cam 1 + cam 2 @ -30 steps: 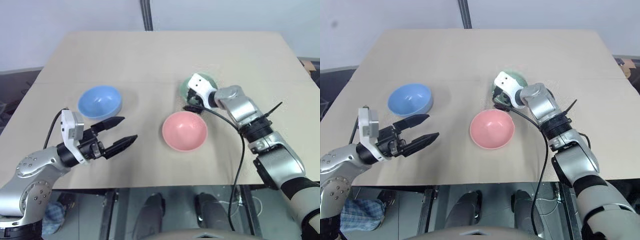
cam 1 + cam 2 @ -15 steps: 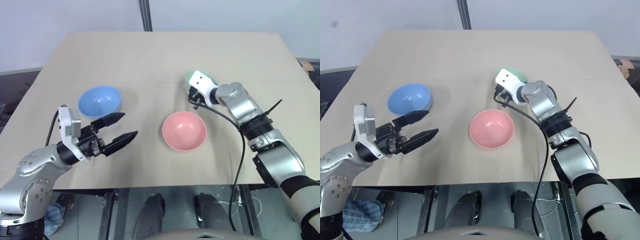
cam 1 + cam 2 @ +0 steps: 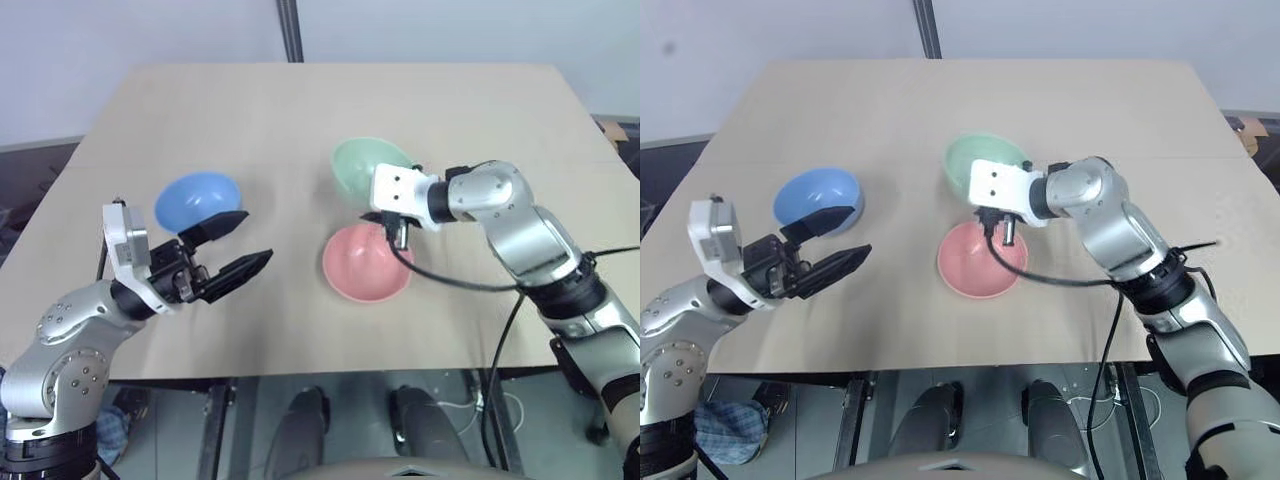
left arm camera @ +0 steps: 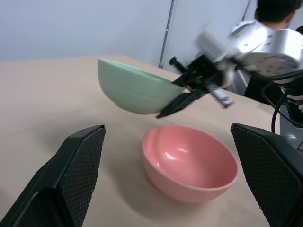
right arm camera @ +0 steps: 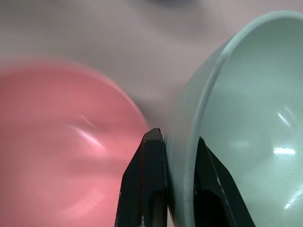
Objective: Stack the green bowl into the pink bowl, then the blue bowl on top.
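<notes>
The beige worktop (image 3: pixel 300 110) carries the glossy sky-blue round bowl (image 3: pixel 195 198), empty, at the robot's left beside the left gripper (image 3: pixel 232 248), whose fingers stand spread and grip nothing. The glossy salmon-pink round bowl (image 3: pixel 365 265) sits empty at centre. The right gripper (image 4: pixel 182 97) pinches the rim of the glossy mint-green round bowl (image 3: pixel 367 166), empty, airborne and tilted, just beyond the pink one. Risk: a one-sided rim pinch may slip, or an off-centre release may seat the bowl crooked.
</notes>
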Controlling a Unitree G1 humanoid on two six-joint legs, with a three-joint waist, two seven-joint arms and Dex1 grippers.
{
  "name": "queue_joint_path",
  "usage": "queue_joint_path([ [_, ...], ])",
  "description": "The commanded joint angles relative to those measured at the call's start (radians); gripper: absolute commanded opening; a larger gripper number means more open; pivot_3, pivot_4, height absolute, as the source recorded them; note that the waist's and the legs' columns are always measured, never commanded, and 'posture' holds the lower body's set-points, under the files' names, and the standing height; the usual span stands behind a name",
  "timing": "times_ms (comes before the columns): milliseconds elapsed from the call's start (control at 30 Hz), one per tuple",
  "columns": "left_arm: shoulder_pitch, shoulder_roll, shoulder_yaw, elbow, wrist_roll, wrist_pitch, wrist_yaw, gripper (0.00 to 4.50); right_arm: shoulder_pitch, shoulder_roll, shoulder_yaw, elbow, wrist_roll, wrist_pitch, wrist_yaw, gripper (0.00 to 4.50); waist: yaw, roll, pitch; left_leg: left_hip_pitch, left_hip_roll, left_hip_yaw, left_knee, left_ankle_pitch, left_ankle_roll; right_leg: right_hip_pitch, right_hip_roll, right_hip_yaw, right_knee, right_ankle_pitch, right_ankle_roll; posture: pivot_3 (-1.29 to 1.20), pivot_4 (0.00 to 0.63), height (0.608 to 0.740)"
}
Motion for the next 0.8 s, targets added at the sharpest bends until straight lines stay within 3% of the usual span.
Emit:
queue_joint_path([
  [33,-0.027,-0.002,-0.005,0.025,0.001,-0.023,-0.023,4.5,0.0,-0.046,-0.014,-0.155,0.034,0.086,0.038,0.04,0.003,0.0,0.0,0.0,0.0,0.0,0.001,0.0,0.0,0.0,0.0,0.0,0.0,0.0,0.0,0.0,0.15,0.74],
  [333,-0.149,-0.002,-0.07,0.133,0.038,-0.043,-0.085,4.5,0.049,-0.089,0.076,-0.318,0.089,0.243,0.045,0.04,0.0,-0.001,0.0,-0.001,-0.001,-0.001,0.003,0.0,0.0,0.001,0.0,-0.001,0.0,0.0,0.0,0.0,0.15,0.74],
  [500,-0.195,0.001,-0.083,0.17,0.053,-0.048,-0.107,4.5,0.047,-0.11,0.078,-0.334,0.11,0.274,0.039,1.95,0.001,-0.001,0.0,-0.001,-0.001,-0.001,0.003,0.0,0.0,0.001,0.0,-0.002,0.0,0.0,0.0,0.0,0.15,0.74],
  [567,-0.209,0.002,-0.087,0.178,0.055,-0.044,-0.115,4.5,0.049,-0.111,0.075,-0.34,0.119,0.288,0.03,3.15,0.001,-0.001,0.0,-0.001,-0.001,-0.001,0.003,0.0,0.0,0.001,0.0,-0.002,0.0,0.0,0.0,0.0,0.15,0.74],
  [633,-0.221,0.004,-0.09,0.186,0.058,-0.041,-0.122,4.5,0.053,-0.111,0.068,-0.345,0.131,0.303,0.02,3.9,0.001,-0.001,0.0,-0.001,-0.001,-0.001,0.003,0.0,0.0,0.001,0.0,-0.002,0.0,0.0,0.0,0.0,0.15,0.74],
  [800,-0.243,0.001,-0.098,0.199,0.066,-0.04,-0.128,4.5,0.042,-0.063,-0.051,-0.352,0.231,0.405,-0.021,3.9,0.0,-0.001,0.0,-0.001,-0.001,-0.001,0.004,0.0,0.0,0.001,0.0,-0.002,0.0,0.0,0.0,0.0,0.15,0.74],
])
